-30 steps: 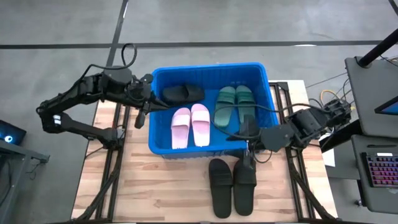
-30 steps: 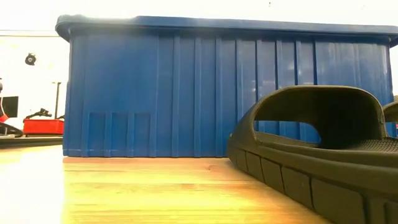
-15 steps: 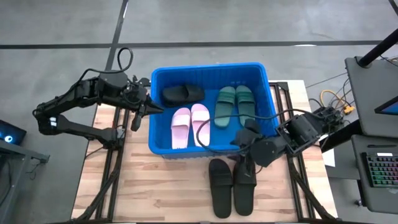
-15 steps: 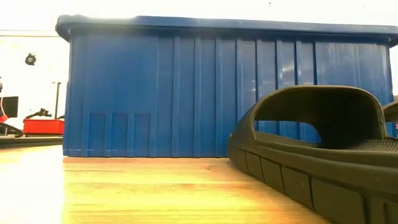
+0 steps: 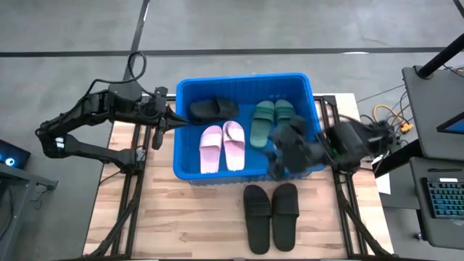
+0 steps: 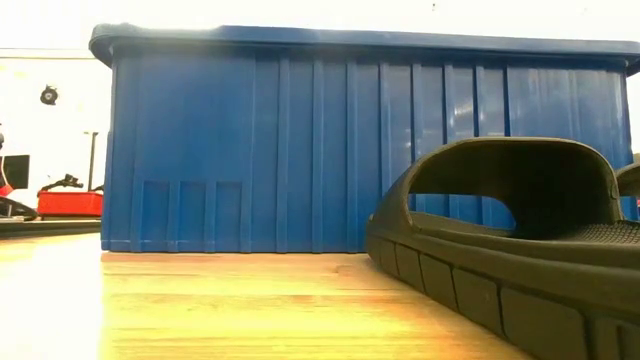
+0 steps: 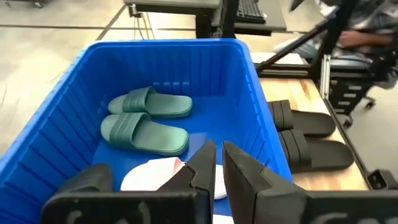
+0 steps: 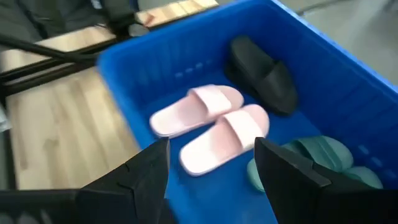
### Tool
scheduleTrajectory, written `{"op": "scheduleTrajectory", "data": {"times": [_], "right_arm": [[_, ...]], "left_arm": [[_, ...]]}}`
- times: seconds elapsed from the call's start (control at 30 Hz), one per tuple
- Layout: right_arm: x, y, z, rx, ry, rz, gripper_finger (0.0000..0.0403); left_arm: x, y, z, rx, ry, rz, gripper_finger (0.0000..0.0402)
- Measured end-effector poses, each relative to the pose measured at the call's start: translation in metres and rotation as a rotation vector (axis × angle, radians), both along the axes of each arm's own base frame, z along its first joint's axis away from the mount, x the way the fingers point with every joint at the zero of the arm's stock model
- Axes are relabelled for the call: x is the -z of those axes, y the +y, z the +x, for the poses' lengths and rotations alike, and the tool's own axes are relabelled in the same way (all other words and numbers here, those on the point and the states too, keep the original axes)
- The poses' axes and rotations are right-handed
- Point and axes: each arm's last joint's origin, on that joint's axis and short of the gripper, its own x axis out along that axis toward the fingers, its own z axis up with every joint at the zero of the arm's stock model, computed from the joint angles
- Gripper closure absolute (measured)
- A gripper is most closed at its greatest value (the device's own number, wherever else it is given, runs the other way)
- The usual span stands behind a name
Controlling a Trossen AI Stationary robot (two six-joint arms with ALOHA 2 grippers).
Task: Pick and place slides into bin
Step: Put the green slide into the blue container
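Observation:
The blue bin (image 5: 187, 170) stands at the table's far middle. In it lie a black slide (image 5: 214, 109), a pale pink pair (image 5: 222, 145) and a dark green pair (image 5: 273, 119), soles down. Two more black slides (image 5: 272, 214) lie side by side on the table just in front of the bin; one fills the low view (image 6: 500, 240). My left gripper (image 5: 174, 123) is shut and empty at the bin's left rim (image 7: 217, 163). My right gripper (image 5: 279, 156) is open and empty above the bin's near right corner, looking over the pink pair (image 8: 211, 155).
The bin's front wall (image 6: 300, 150) rises high beside the two black slides. Bare wood (image 5: 181, 225) lies at the table's near left. A side desk with a keyboard (image 5: 442, 199) and cables stands off the right edge. A person (image 7: 367, 31) sits beyond the table.
My right gripper has gone from above the black slides on the table toward the far edge, over the bin's near right corner, turning as it went; it carries nothing. The two black slides have stayed in place. My left arm has drawn back slightly toward the left.

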Motion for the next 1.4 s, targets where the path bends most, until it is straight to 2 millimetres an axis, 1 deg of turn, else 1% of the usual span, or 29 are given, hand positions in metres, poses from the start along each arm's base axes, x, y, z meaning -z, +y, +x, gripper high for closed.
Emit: {"op": "scheduleTrajectory", "data": {"times": [0.1, 0.2, 0.37, 0.47, 0.57, 0.7, 0.77, 0.87, 1.0, 1.2, 1.4], "right_arm": [[0.001, -0.027, 0.011, 0.003, 0.041, 0.027, 0.0179], [0.001, -0.056, 0.02, 0.007, 0.074, -0.01, 0.0179], [0.004, -0.1, 0.025, 0.019, 0.167, -0.124, 0.0179], [0.009, -0.124, 0.026, -0.012, 0.224, -0.118, 0.0179], [0.021, -0.148, 0.031, -0.07, 0.302, -0.089, 0.0179], [0.05, -0.178, 0.037, -0.124, 0.469, -0.131, 0.0179], [0.065, -0.19, 0.039, -0.154, 0.549, -0.147, 0.0179], [0.09, -0.203, 0.042, -0.202, 0.635, -0.131, 0.0179], [0.12, -0.211, 0.048, -0.299, 0.677, -0.068, 0.0179], [0.156, -0.214, 0.054, -0.382, 0.731, -0.075, 0.0179], [0.183, -0.222, 0.064, -0.383, 0.698, -0.106, 0.0179]], "left_arm": [[-0.002, 0.0, -0.002, -0.016, -0.015, -0.014, 0.0388], [-0.002, 0.0, -0.004, -0.017, -0.02, -0.016, 0.0388], [-0.003, 0.0, -0.005, -0.046, -0.025, -0.056, 0.0388], [-0.004, -0.001, -0.008, -0.048, -0.033, -0.057, 0.0388], [-0.005, -0.001, -0.012, -0.071, -0.051, -0.07, 0.0388], [-0.011, -0.001, -0.016, -0.108, -0.108, -0.05, 0.0388], [-0.015, -0.001, -0.019, -0.109, -0.142, -0.045, 0.0388], [-0.017, -0.002, -0.022, -0.109, -0.168, -0.044, 0.0388], [-0.016, -0.002, -0.024, -0.117, -0.17, -0.062, 0.0388], [-0.008, -0.001, -0.021, -0.138, -0.144, -0.059, 0.0388], [0.003, 0.001, -0.015, -0.16, -0.117, -0.055, 0.0388]]}}
